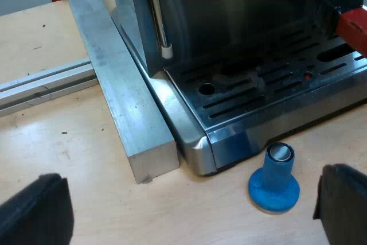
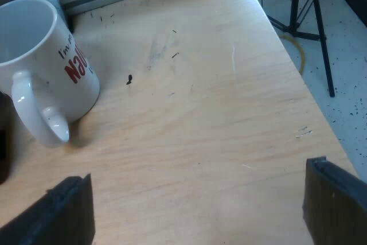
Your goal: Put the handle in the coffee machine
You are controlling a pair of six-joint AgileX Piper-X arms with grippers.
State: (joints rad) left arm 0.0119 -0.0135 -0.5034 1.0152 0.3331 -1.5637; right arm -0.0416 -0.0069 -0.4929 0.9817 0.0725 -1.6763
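Left gripper (image 1: pixel 189 202): black fingers spread wide, nothing held, over pale wood table (image 1: pixel 51 136). Just ahead, blue round-footed tamper (image 1: pixel 274 179) stands by shiny steel corner of coffee machine (image 1: pixel 229 21). Farther off, well apart from gripper, handle (image 1: pixel 344 18): dark, red-ended, at machine front above slotted tray. Metal part cut off; whether locked in, unclear. Right gripper (image 2: pixel 195 205): also wide, empty; glossy white mug (image 2: pixel 43 61) nearby.

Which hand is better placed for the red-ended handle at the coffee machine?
Probably left: the left hand, open, faces the espresso machine near the handle. The right hand hangs by the mug.
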